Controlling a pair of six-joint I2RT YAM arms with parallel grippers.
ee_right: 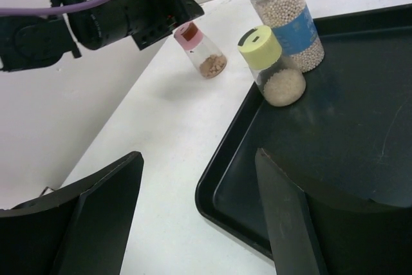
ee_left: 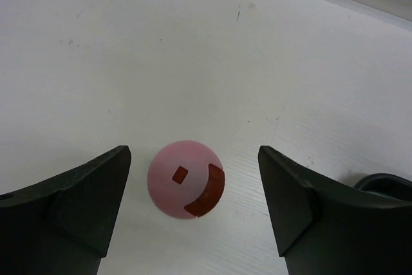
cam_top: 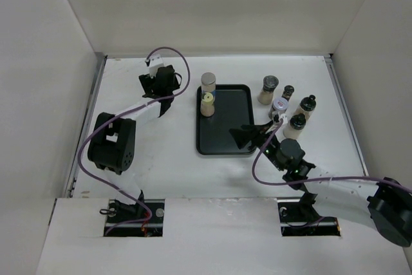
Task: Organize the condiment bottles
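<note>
1. The left gripper (ee_left: 193,159) is spread wide and holds nothing. It points at a low slant over the table (cam_top: 161,178) left of the tray, with the pink-capped bottle (ee_left: 185,180) upright between its fingers and touching neither. The bottle's long axis runs straight up toward the wrist camera, so only the cap top shows. It sits slightly nearer the left finger, so I judge a small sideways centring would help before the gripper descends and closes.
2. This bottle is one of a kind. From above, the left arm hides it; the right wrist view shows it well apart from the tray's left rim. The left arm is plainly the nearer one.
3. There is one black tray (cam_top: 225,136). A yellow-capped bottle (cam_top: 206,104) stands on its far left part. A silver-capped jar (cam_top: 208,82) stands at its far left corner, just behind the yellow-capped bottle. Whether the jar sits inside the rim I cannot tell.
4. The right gripper (ee_right: 199,159) hangs over the tray's near right corner, also wide open and empty, facing left across the tray.
5. On the table right of the tray I count five more bottles. They are one grey-capped jar (cam_top: 269,88), three black-knobbed shakers (cam_top: 307,104) and one pale-capped bottle (cam_top: 279,105). All are upright and near the right arm. That makes eight bottles in all.
</note>
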